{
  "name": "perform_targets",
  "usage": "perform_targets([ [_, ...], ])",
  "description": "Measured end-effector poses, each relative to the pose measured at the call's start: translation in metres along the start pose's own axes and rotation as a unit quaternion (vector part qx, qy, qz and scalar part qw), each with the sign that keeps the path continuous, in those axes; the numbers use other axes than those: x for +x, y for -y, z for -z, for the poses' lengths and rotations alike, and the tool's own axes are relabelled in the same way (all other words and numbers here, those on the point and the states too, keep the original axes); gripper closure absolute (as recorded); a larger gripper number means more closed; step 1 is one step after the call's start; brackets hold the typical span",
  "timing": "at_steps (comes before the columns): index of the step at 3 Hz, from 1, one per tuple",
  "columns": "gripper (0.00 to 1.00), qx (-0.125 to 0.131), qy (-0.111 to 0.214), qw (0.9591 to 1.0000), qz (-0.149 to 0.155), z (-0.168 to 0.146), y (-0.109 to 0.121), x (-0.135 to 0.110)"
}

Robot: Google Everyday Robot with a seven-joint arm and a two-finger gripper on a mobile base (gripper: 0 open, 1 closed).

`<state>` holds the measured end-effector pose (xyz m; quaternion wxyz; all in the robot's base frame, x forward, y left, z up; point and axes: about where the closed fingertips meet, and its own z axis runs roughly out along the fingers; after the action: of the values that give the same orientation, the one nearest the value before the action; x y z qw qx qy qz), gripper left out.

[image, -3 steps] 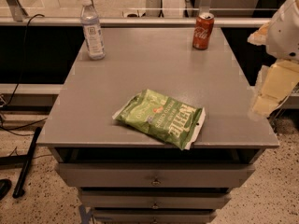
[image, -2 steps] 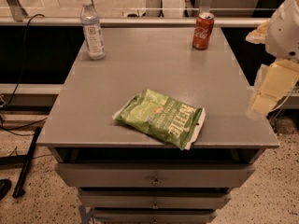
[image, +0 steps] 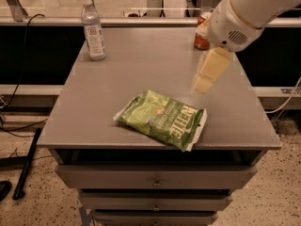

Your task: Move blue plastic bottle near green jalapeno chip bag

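Grey table (image: 136,74), blue plastic bottle (image: 92,29) upright back left; red can (image: 201,39) back right; green jalapeno chip bag (image: 162,119) flat near front; gripper (image: 203,83) over right half

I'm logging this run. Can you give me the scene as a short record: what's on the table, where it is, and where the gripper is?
table: grey, drawers below
bottle: upright, back left corner
chip bag: lying flat near the front edge
can: back right, partly hidden
gripper: over the table's right side, between can and chip bag, far from the bottle
task: bottle not yet moved
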<state>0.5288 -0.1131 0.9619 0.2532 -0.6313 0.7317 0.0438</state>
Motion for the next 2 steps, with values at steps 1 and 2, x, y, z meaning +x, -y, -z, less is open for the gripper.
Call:
perform_targets([
  [1,0.00,-0.005,0.062,0.9980,-0.004,-0.0338,0.0305,-0.0554],
  [2,0.00,-0.005,0.062,0.9980,-0.004,-0.0338,0.0305,-0.0554],
])
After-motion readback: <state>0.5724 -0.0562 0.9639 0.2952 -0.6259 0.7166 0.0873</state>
